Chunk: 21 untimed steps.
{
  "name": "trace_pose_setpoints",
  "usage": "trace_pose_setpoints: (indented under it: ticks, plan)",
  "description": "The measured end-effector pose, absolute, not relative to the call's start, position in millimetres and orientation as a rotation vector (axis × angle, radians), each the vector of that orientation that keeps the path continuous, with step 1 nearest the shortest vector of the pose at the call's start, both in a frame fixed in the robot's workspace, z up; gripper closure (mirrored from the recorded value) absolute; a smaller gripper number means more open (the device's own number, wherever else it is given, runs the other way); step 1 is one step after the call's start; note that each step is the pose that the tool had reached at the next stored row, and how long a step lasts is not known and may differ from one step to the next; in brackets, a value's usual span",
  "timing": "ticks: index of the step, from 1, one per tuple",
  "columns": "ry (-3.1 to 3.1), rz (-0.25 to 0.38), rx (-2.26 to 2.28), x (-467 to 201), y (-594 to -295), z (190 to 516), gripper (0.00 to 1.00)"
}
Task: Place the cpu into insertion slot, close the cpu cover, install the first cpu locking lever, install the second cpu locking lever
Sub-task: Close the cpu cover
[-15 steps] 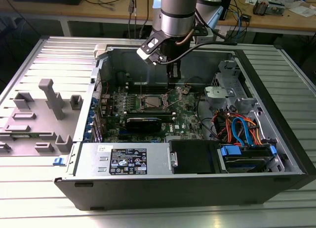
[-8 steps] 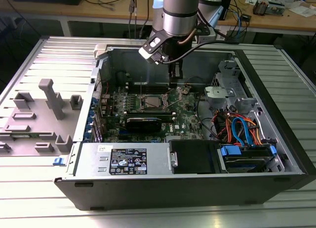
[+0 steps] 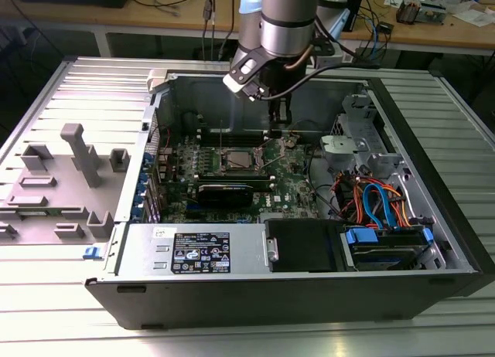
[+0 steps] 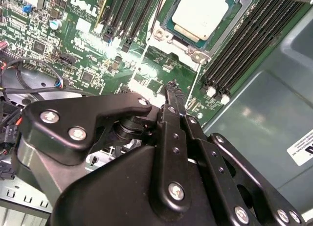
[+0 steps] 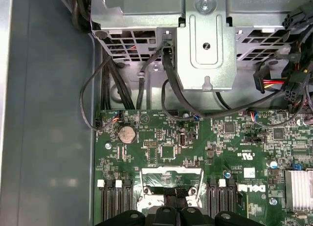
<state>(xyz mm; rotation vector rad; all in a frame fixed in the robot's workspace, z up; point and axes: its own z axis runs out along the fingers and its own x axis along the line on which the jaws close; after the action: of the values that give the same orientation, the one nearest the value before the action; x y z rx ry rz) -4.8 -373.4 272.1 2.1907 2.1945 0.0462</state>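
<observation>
Step, we judge: cover and levers | dull silver square cpu (image 4: 201, 11) sits in the silver-rimmed square insertion slot (image 4: 161, 34) | black pincer (image 4: 171, 87) closed, empty, near the slot | fine tip alignment needed.

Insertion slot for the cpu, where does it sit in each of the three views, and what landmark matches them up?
Exterior view: insertion slot mid-board, toward the exterior view's left of the hand.
Second wrist view: insertion slot past the hand, with the cpu in it.
First wrist view: insertion slot just past the hand.
Shared landmark: black memory slots flanking it.
</observation>
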Motion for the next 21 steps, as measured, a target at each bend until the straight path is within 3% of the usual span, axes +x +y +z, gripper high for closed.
trace_pose_setpoints:
  ticks: [21]
  plan:
    - [2.195, 0.046, 2.191, 6, -373, 270, 0.89]
